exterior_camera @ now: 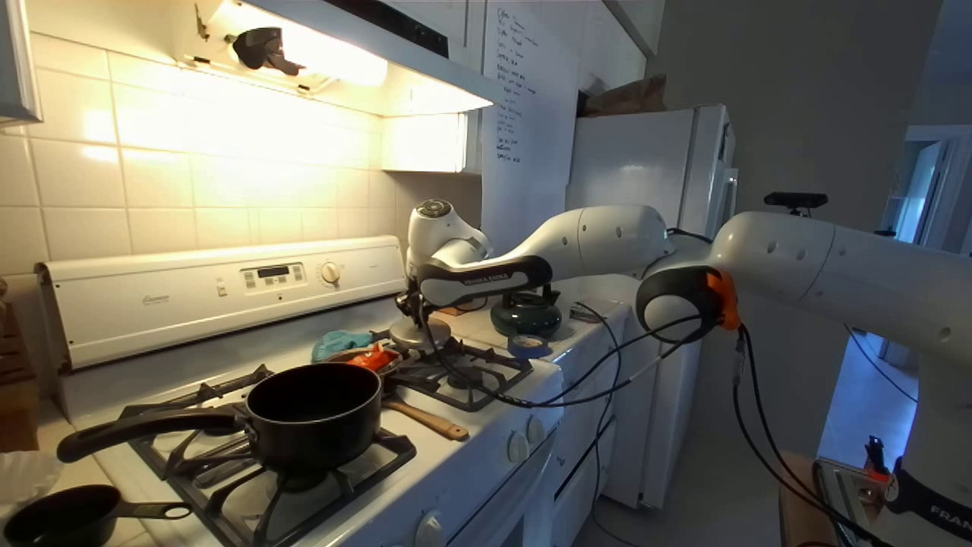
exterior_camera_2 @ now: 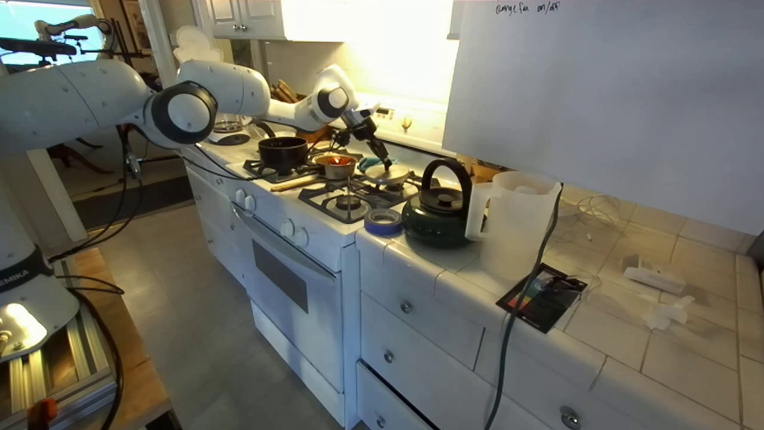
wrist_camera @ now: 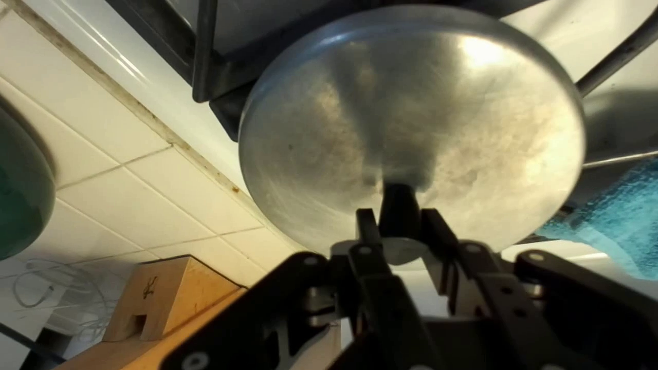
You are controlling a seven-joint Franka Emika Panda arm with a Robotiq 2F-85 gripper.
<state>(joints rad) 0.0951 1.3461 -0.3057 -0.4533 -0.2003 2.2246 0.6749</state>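
While one pincer [wrist_camera: 401,222] pinches the single black knob [wrist_camera: 399,199] of one metal lid [wrist_camera: 411,123] over a rear grate [wrist_camera: 204,61], one black saucepan [exterior_camera: 315,422], one metal bowl [exterior_camera_2: 334,171] with something orange-red [exterior_camera_2: 339,160], one wooden handle [exterior_camera: 427,420] and one turquoise cloth [exterior_camera: 339,346] share the stove [exterior_camera_2: 280,272]; one green kettle [exterior_camera_2: 437,224] and one blue tape roll [exterior_camera_2: 382,226] sit on the counter [exterior_camera_2: 600,331].

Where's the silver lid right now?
In the wrist view, the silver lid is upper centre, its black knob held in the claw, teal cloth to its right.
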